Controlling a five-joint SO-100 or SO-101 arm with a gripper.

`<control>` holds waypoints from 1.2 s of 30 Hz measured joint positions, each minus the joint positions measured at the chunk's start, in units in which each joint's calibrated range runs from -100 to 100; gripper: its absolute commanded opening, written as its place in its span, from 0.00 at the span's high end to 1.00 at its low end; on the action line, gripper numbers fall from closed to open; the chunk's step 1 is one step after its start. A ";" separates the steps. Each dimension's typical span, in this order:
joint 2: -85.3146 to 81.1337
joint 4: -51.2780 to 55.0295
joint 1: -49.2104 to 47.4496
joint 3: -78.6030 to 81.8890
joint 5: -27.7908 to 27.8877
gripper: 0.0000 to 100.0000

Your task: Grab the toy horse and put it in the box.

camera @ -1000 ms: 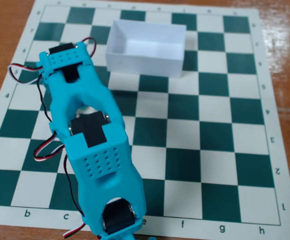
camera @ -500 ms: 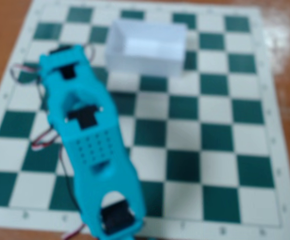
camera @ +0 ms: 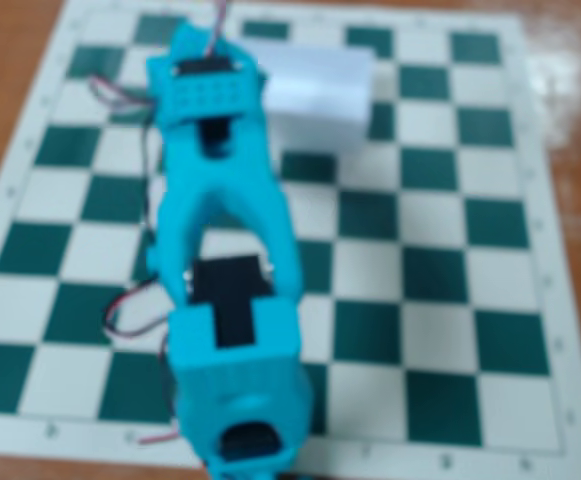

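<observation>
The picture is blurred. The white box (camera: pixel 318 88) stands on the chessboard near its far edge, a little right of the arm's far end. My turquoise arm (camera: pixel 225 250) reaches from the near edge up the board. Its wrist block (camera: pixel 205 85) sits just left of the box and touches or overlaps the box's left side in this view. The gripper's fingers are hidden under the wrist block, so I cannot tell whether they are open or shut. The toy horse does not show anywhere on the board.
The green and white chessboard (camera: pixel 440 260) lies on a brown wooden table (camera: pixel 0 60). Loose red and white wires (camera: pixel 130 310) hang off the arm's left side.
</observation>
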 measured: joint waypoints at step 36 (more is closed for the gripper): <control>8.17 3.42 8.22 -3.63 3.75 1.00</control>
